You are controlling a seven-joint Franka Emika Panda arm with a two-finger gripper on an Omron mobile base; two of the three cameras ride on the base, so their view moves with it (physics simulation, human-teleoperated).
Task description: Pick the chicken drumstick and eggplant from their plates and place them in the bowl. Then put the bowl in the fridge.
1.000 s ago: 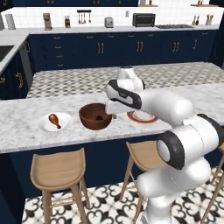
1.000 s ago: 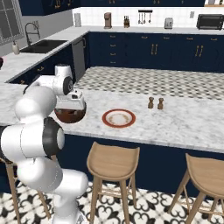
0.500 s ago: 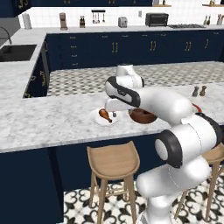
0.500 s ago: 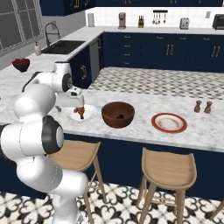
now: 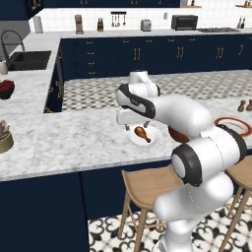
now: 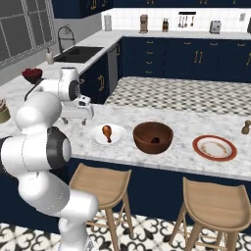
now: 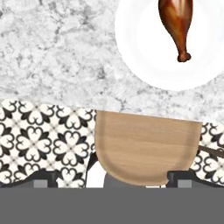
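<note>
Hand view: glossy brown drumstick (image 7: 176, 24) on smooth white plate (image 7: 140, 57), upper right; fingers (image 7: 43, 177) spread open. Right base view adds wooden bowl (image 6: 153, 137), dark eggplant (image 6: 154, 139) inside, on marble counter (image 6: 196, 127).

Chicken drumstick (image 6: 107, 132): one, on the plain white plate.
Plates: two — plain white plate (image 6: 96, 138); red-rimmed plate (image 6: 214, 148).
Wooden bowl (image 6: 153, 138): one, with one dark item inside, kind unclear.
Wooden bar stools: two — nearer stool (image 6: 103, 186); farther stool (image 6: 219, 205).
Small brown shakers: two in the left base view — (image 5: 241, 106) and (image 5: 249, 105).
Sink with faucet (image 6: 78, 53): one.
Toaster (image 6: 214, 27): one.
Toaster oven (image 5: 184, 22): one.
Bowl of red fruit (image 6: 32, 75): one.
</note>
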